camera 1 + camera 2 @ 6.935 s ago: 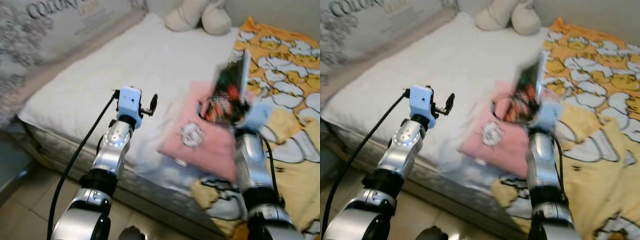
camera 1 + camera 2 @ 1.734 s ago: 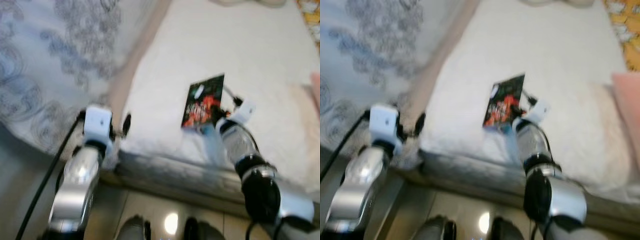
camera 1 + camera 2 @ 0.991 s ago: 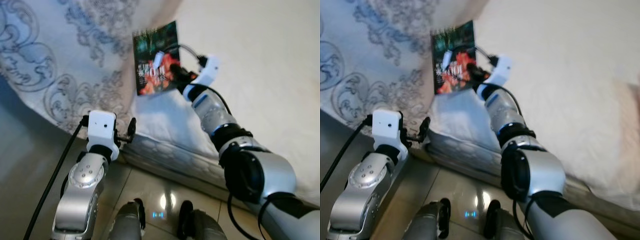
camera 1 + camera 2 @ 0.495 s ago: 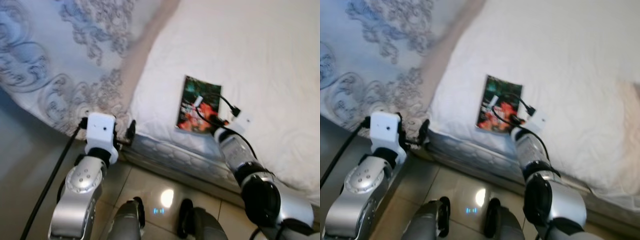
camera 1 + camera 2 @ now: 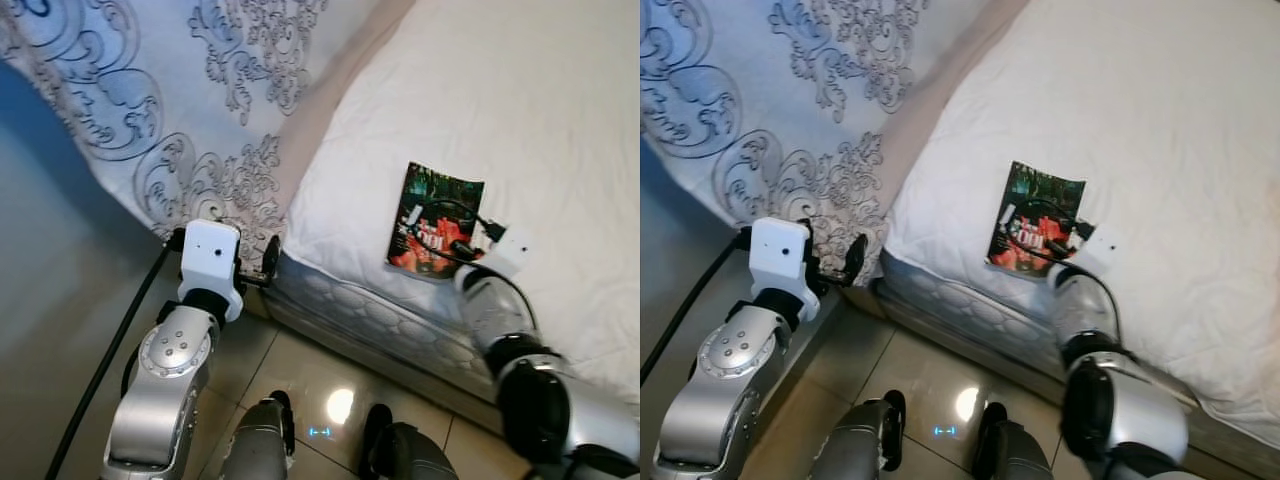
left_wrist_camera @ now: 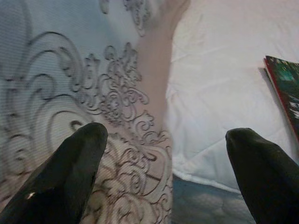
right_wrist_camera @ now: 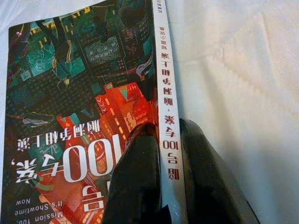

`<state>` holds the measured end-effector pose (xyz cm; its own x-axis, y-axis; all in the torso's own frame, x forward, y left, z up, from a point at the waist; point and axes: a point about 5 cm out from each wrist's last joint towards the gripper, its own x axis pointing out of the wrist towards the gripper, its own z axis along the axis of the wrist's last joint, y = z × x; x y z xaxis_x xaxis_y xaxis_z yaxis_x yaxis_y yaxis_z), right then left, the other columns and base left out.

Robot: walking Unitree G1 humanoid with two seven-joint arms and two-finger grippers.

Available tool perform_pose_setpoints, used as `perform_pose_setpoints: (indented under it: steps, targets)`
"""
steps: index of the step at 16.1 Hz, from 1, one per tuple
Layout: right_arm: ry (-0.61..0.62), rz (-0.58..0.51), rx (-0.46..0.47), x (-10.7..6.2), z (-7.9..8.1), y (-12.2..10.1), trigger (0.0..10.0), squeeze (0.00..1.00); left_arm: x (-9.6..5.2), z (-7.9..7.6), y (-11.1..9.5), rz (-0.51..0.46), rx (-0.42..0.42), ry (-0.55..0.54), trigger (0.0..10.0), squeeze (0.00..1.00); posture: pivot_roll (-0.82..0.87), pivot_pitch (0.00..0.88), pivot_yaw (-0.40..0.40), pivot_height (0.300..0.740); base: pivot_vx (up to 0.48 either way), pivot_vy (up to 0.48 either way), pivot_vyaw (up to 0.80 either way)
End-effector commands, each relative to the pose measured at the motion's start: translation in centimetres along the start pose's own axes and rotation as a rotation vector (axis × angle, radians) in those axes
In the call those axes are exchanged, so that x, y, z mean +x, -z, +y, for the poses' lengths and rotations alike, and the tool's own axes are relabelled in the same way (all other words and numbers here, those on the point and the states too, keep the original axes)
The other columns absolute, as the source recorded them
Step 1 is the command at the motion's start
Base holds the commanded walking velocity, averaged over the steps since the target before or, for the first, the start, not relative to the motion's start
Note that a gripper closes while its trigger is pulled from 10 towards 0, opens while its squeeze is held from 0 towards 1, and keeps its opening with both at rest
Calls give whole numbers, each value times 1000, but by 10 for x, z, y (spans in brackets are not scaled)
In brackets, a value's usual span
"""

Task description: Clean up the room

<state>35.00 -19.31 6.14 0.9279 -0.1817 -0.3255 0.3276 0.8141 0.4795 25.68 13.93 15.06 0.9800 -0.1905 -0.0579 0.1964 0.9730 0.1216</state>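
Near the white bed's [image 5: 520, 120] edge, the right pincer [image 7: 164, 154] clamps the book [image 5: 432, 220] by its spine.

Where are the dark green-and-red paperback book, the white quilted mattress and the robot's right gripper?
Dark green-and-red paperback book [image 7: 70, 88]: right wrist view, front cover.
White quilted mattress [image 5: 520, 110]: left eye view, bare top.
Right gripper [image 7: 169, 140]: right wrist view, midway between fingertips, at the spine.

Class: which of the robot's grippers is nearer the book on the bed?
Right. The right gripper pinches the book by its spine; the left gripper hovers open beside the mattress corner, apart.
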Motion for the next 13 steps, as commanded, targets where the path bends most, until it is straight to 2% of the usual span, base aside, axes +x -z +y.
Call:
perform_pose_setpoints:
  steps: [1, 2, 3, 7, 10, 11, 12, 13]
  targets:
    - [55, 67, 33, -4, -7, 16, 0, 0, 0, -3, 1, 0, 1, 21, 10000, 0, 382, 266, 18, 740, 0, 0, 0]
    - [34, 102, 79, -5, 7, 27, 0, 0, 3, -3, 1, -6, 3, 21, 10000, 0, 380, 257, 11, 740, 0, 0, 0]
    - [10, 132, 69, -7, 18, 36, 0, 0, 4, -4, 1, -9, 3, 20, 10000, 0, 379, 252, 4, 740, 0, 0, 0]
    - [-12, 157, 13, -9, 30, 42, 0, 0, 8, -6, -1, -31, -3, 14, 10000, 0, 377, 235, -21, 740, 0, 0, 0]
    - [-9, 170, -3, -10, 35, 46, 0, 0, 9, -13, 0, -41, -48, 51, 10000, 0, 365, 224, -36, 740, 0, 0, 0]
    - [-2, 189, 1, -11, 34, 50, 9373, 1000, 9, -21, -1, -41, -102, 116, 10000, 0, 365, 213, -44, 740, 0, 0, 0]
    - [-1, 192, 0, -11, 34, 51, 9373, 1000, 9, -22, -1, -42, -108, 127, 10000, 0, 365, 213, -44, 740, 0, 0, 0]
    - [4, 189, -1, -11, 34, 51, 10000, 1000, 8, -28, -3, -42, -132, 184, 10000, 0, 366, 207, -49, 740, 0, 0, 0]
